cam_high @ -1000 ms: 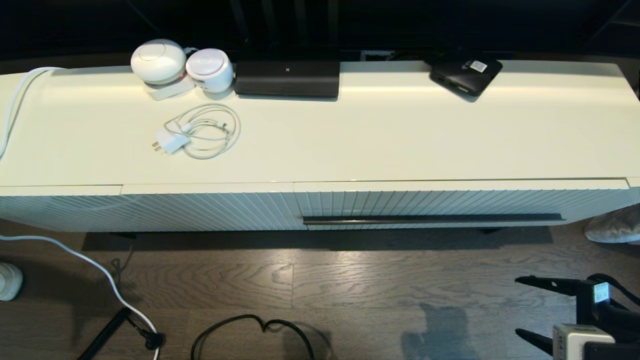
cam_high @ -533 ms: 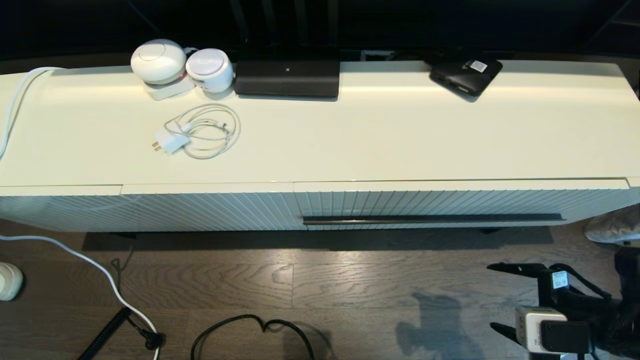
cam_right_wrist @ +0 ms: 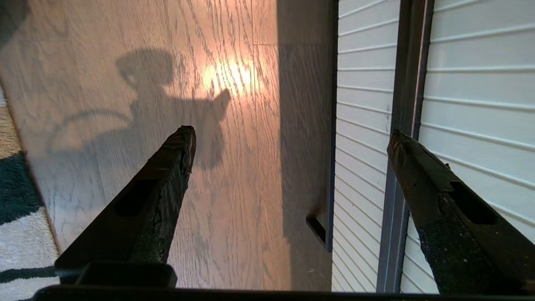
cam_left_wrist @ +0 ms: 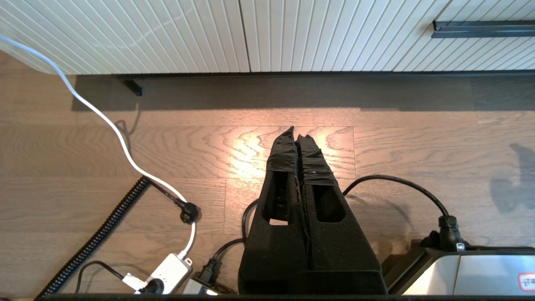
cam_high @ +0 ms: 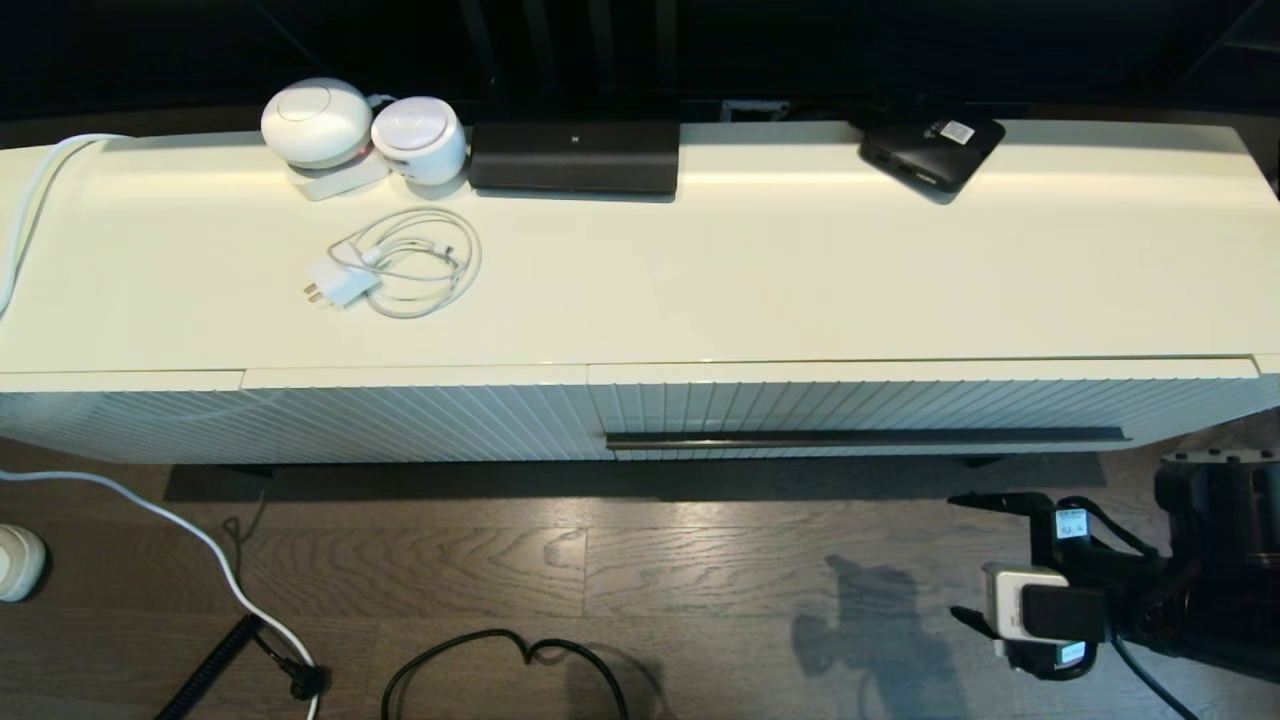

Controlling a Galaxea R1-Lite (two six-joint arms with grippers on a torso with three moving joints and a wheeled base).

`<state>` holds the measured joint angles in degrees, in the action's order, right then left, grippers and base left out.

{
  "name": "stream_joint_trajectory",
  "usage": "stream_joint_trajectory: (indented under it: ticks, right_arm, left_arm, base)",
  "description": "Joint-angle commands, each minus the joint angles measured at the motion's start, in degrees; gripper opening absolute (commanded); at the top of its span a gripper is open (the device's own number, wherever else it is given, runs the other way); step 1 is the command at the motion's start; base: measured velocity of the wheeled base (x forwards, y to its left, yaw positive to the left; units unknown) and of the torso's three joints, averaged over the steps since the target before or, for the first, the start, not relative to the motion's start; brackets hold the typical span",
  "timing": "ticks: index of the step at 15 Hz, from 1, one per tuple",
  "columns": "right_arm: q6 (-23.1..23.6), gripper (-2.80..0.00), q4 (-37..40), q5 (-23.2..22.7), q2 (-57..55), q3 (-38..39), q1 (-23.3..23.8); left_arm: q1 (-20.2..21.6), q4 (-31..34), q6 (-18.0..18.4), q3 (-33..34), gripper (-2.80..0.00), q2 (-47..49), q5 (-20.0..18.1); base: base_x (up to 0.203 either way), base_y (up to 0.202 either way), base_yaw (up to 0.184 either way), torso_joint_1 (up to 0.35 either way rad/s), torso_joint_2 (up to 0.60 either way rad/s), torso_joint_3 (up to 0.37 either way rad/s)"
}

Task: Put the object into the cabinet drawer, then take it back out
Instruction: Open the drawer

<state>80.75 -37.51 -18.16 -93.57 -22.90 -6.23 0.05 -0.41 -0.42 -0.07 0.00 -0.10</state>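
Right end effector (cam_high: pixel 965 556), fingers spread wide and gripping nothing, hangs over bare wood floor (cam_high: pixel 640 570) just short of the closed cabinet drawer (cam_high: pixel 900 405), whose long dark bar handle (cam_high: pixel 865 438) runs left-right along the ribbed front; left end effector (cam_left_wrist: pixel 296 136) pressed together, low over the floor.
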Motion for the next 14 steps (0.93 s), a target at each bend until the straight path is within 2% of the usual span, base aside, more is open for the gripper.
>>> stream_joint_trajectory:
  ticks: [1,4,14]
  right_arm:
    - [0.5,0.0,-0.3,-0.1,-2.3,-0.8,0.8]
    - [0.5,0.0,-3.4,-0.1,-4.6,-1.2,1.0]
    - [0.3,0.0,-6.1,0.0,-12.6,-7.5,1.0]
  left_arm:
    - [0.0,0.0,0.0,0.0,-2.8,0.0,0.0]
    - [0.0,0.0,0.0,0.0,-2.8,0.0,0.0]
    - [0.0,0.0,0.0,0.0,-2.8,0.0,0.0]
  base:
    - [0.0,0.0,0.0,0.0,0.0,0.0]
    - [0.0,0.0,0.0,0.0,0.0,0.0]
    - [0.0,0.0,0.0,0.0,0.0,0.0]
